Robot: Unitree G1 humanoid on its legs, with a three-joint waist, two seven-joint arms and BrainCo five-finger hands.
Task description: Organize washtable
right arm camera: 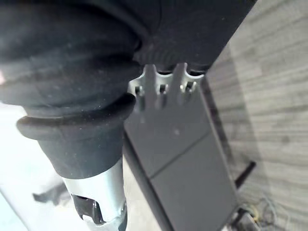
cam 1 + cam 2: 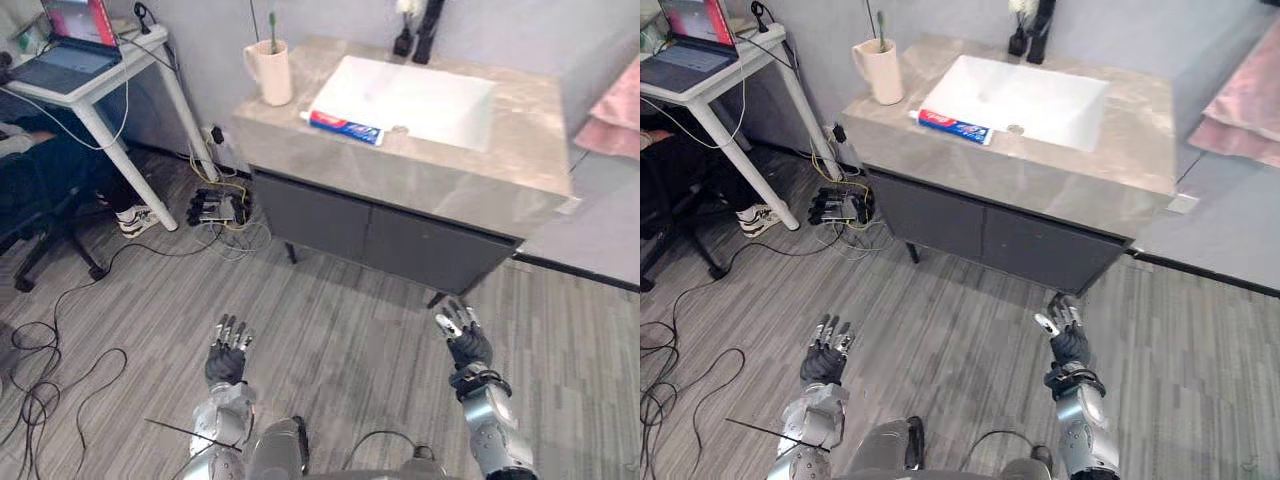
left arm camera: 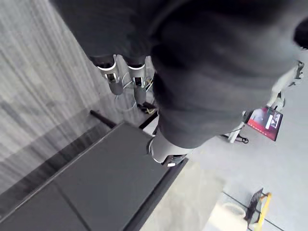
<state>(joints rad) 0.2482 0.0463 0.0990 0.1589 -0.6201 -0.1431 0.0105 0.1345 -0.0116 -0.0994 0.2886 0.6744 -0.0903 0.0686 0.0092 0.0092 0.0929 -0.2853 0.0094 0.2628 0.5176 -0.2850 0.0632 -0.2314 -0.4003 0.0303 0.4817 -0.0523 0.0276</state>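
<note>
Your left hand (image 2: 228,352) and right hand (image 2: 464,335) hang above the floor (image 2: 330,320), fingers straight, empty. Toothpaste tube (image 2: 345,128) lies on the washtable (image 2: 400,175) beside the basin (image 2: 410,95), cup (image 2: 270,72) near its left corner. Wrist views add cabinet doors (image 1: 183,159).

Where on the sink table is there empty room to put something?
The widest bare patch is the countertop to the right of the basin. A narrower bare strip runs along the front edge. The left side is crowded: the cup stands at the left edge and the toothpaste tube lies beside the basin.
</note>
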